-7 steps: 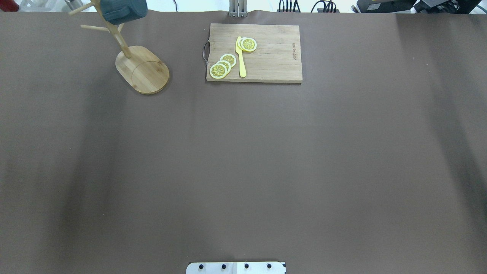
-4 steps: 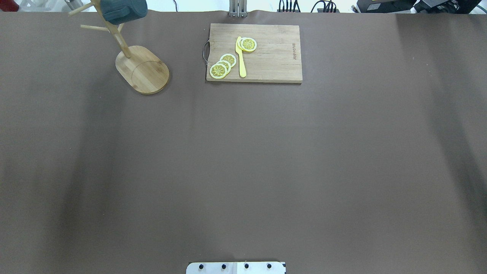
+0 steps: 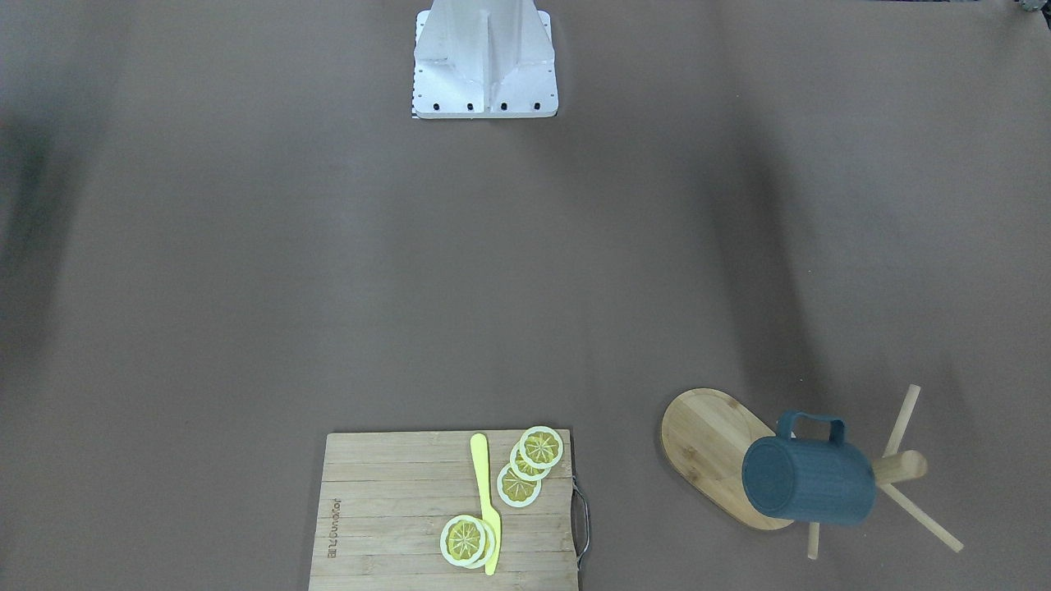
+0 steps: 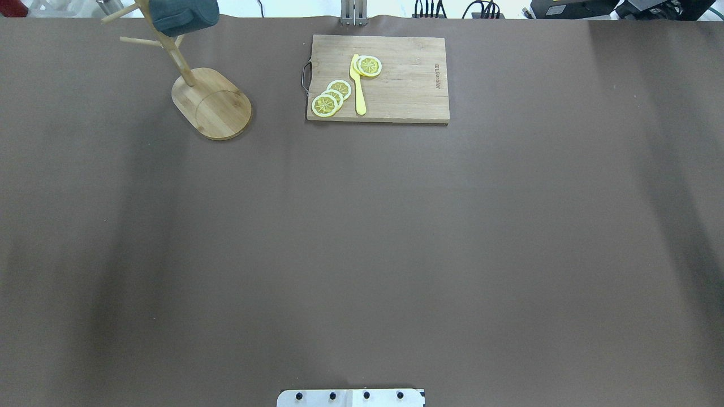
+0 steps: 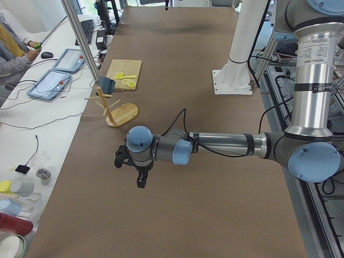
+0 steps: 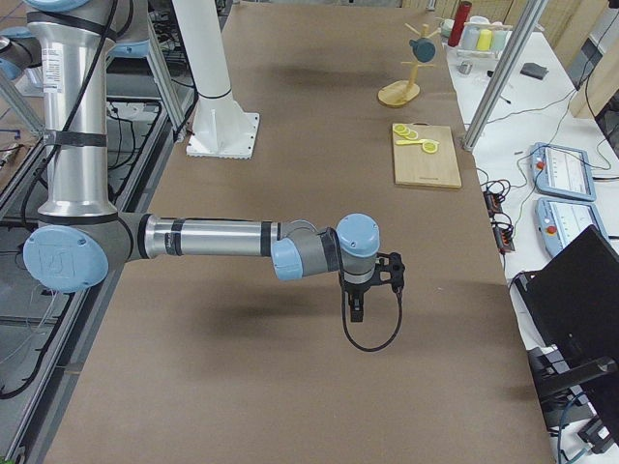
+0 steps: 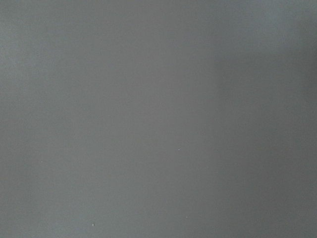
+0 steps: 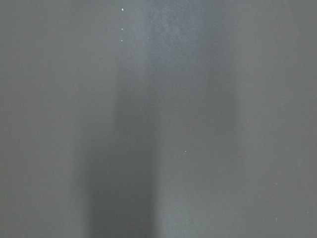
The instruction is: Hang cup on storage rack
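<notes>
A wide table covered in plain brown sheeting fills every view, and both wrist cameras show nothing but that brown surface. The silver and blue left arm reaches out level above the table near the end on the robot's left. The matching right arm does the same near the opposite end, well apart from everything on the table. Between them stands the white pedestal base at the robot's edge. At the far edge lies a rectangular slatted wooden cutting board with a metal loop handle. Near it, toward the robot's left, stands the light bamboo storage rack, with an oval flat base, a thick post and thin pegs. The dark teal-blue ribbed cup is up on that rack, clear of the table. It lies on its side with its bottom turned away from the post and its loop handle on the edge nearer the robot; its body hides the peg that carries it. The black left gripper and black right gripper both point down over bare table, both wide open. On the board lie a yellow plastic knife and pale yellow lemon slices, overlapping in two small groups on either side of it.
</notes>
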Robot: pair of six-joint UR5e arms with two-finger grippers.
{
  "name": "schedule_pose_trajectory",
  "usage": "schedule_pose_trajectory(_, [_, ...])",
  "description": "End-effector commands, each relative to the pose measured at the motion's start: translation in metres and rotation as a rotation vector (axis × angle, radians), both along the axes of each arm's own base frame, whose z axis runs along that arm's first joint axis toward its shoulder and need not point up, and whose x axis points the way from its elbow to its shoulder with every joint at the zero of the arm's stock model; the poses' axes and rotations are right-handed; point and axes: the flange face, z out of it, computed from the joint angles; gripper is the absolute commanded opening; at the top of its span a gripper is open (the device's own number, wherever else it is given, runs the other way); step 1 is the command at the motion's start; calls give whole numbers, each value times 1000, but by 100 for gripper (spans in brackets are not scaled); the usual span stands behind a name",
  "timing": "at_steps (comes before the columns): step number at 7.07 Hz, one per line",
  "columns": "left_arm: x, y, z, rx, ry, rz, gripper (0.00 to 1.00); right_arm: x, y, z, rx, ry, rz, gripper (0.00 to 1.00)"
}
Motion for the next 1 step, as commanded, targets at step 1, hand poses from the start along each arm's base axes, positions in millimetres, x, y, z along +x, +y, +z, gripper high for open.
schedule_pose_trajectory(1, [2, 0, -17, -15, 54, 4, 98, 2, 3, 8, 11, 33, -20, 100])
